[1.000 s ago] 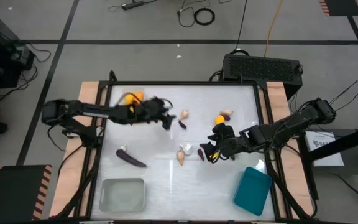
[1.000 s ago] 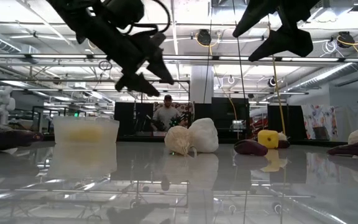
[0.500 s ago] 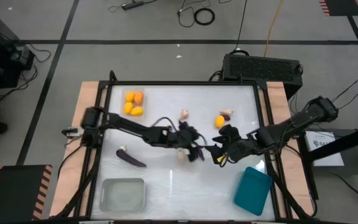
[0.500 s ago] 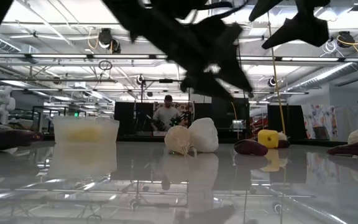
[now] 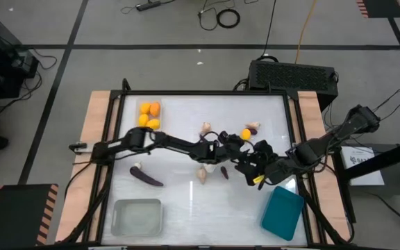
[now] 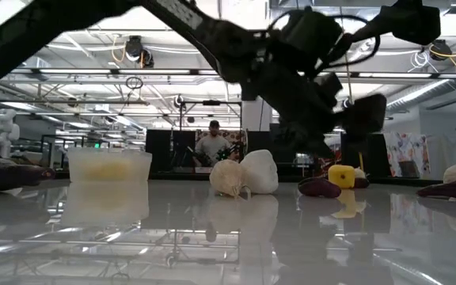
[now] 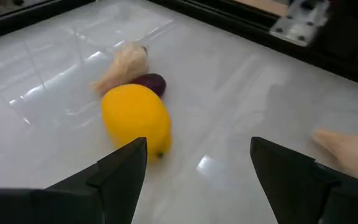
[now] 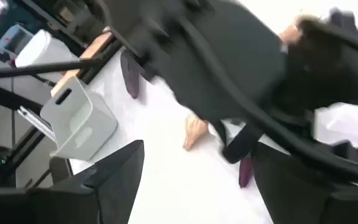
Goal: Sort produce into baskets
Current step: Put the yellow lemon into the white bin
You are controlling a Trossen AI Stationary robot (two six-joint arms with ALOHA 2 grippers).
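My left gripper (image 5: 240, 144) is open and empty at the table's middle right, just short of a lone yellow fruit (image 5: 245, 133). In the left wrist view (image 7: 194, 180) the fingers stand apart before that fruit (image 7: 135, 119). The fruit lies on the table beside a tiny purple eggplant (image 7: 151, 83) and a beige bulb (image 7: 123, 65). My right gripper (image 5: 251, 164) is open and empty just near of the left one, facing the left arm (image 8: 229, 56). A teal tray (image 5: 282, 212), a greyish tray (image 5: 137, 216) and a clear tray of orange fruits (image 5: 148, 115) stand on the table.
A long eggplant (image 5: 146, 177) lies at the near left. Bulbs (image 5: 203, 173) (image 5: 205, 128) and a tiny eggplant (image 5: 224, 172) lie mid-table. The two arms are close together over the middle right. A person (image 6: 210, 146) stands far back in the room.
My left gripper has swung from beside the clear tray at the far left across the table toward its right edge, ending at the lone yellow fruit. My right gripper has drawn back a little toward the table's right and near edges.
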